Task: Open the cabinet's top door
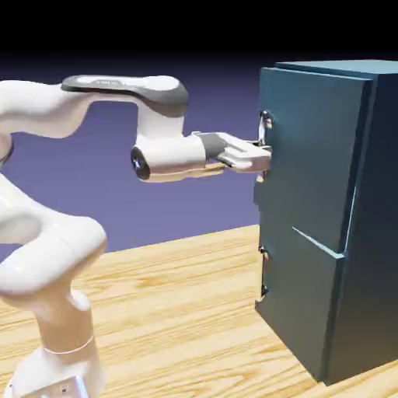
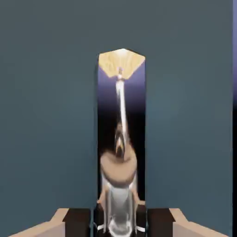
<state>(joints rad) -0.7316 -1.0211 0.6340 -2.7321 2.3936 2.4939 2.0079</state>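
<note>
Notebook: State of the fingers?

Me: Closed on the top door's handle — one fingertip at each side of it. My gripper has the silver bar pinched at the bottom of the hand view.

Notebook: Describe the bar.

Me: Glossy, mirror-like. Pale wood colour near its top end, violet and black below, and pale shapes low down (reflections, by the look of them). Flat teal-blue panel to both sides.

Notebook: Position of the door?

Me: The top door is the taller front panel of the cabinet, over at the exterior view's right. Its handle runs upright by the panel's left edge; I'm on it below the upper mount.

Notebook: Beneath that?

Me: Lower door, shorter, with a small silver handle of its own. Cabinet stands on the wood-grain table.

Notebook: And your arm?

Me: White arm, bent high — hand roughly level, reaching across from the exterior view's left.
</note>
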